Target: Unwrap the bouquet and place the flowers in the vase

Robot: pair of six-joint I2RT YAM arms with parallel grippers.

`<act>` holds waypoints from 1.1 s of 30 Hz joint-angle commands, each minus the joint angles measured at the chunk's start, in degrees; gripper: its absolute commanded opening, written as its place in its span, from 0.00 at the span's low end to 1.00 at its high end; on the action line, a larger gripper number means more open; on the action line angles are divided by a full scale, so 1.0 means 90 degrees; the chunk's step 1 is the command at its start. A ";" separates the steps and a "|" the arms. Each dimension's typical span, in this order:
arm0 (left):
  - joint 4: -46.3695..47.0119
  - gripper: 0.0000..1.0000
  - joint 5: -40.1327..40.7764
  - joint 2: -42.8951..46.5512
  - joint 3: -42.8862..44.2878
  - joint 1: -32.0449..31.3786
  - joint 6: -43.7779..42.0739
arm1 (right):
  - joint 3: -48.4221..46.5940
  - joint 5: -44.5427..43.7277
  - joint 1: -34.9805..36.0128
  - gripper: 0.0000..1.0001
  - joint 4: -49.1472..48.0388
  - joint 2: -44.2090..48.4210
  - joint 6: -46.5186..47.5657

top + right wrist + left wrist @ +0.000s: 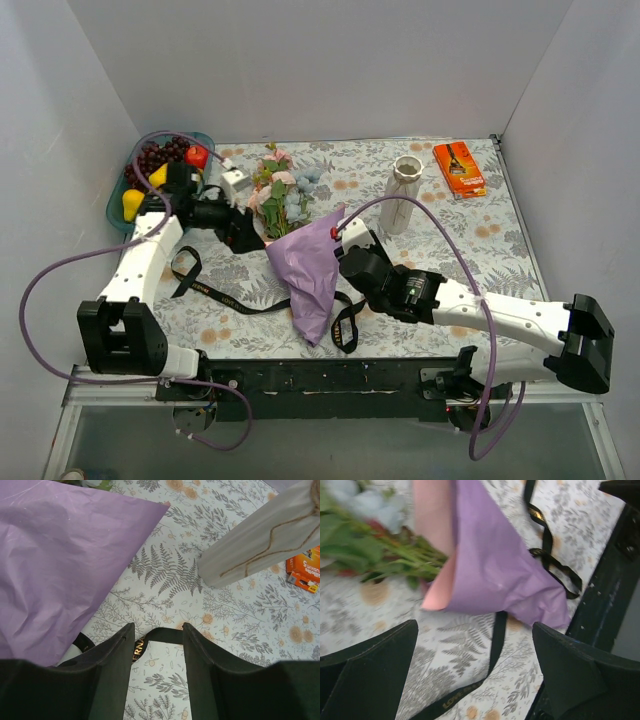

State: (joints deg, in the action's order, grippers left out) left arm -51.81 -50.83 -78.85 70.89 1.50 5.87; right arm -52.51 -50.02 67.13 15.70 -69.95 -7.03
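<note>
The bouquet lies in the middle of the table: a purple paper cone (pixel 310 272) with its pink inside showing (pixel 436 535), and the flowers (pixel 280 192) sticking out towards the back. Its black ribbon (pixel 212 293) lies loose on the cloth and runs under the cone. My left gripper (pixel 241 231) hovers just left of the stems (pixel 402 557), open wide (pixel 475 652) over the ribbon (pixel 496 637), holding nothing. By the cone's right edge my right gripper (pixel 347 238) is open (pixel 158 632) above a ribbon stretch (pixel 165 635). The cream vase (pixel 403 195) stands behind it and is also in the right wrist view (pixel 255 545).
A green tray of fruit (pixel 116 205) sits at the back left. An orange box (pixel 459 168) lies at the back right. White walls close three sides. The table's black front rail (pixel 605 585) is near the cone's tip.
</note>
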 commanded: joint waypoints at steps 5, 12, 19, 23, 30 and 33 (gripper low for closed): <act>0.0767 0.98 -0.0337 -0.1110 0.0100 -0.0889 -0.0104 | 0.0414 -0.0360 0.0733 0.51 0.0051 0.0711 -0.0518; 0.0893 0.98 -0.0339 -0.1805 0.0297 -0.1113 -0.0271 | 0.0395 -0.0516 0.0988 0.50 0.0335 0.1005 -0.0665; 0.0524 0.75 -0.0554 -0.2176 0.0530 -0.1387 -0.0476 | 0.0239 -0.0575 0.0998 0.49 0.0403 0.0898 -0.0567; 0.0308 0.56 -0.0534 -0.2226 0.0726 -0.1446 -0.0496 | 0.0219 -0.0585 0.0998 0.49 0.0365 0.0907 -0.0557; 0.0259 0.22 -0.0456 -0.2098 0.1000 -0.1504 -0.0349 | 0.0356 -0.0556 0.0998 0.48 0.0335 0.1132 -0.0625; 0.0171 0.11 -0.0495 -0.2089 0.1194 -0.1543 -0.0252 | 0.0434 -0.0546 0.0998 0.48 0.0374 0.1288 -0.0703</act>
State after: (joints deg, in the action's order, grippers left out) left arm -48.95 -53.60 -99.85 78.26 -11.75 3.11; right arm -48.82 -53.65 75.88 19.66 -61.30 -11.92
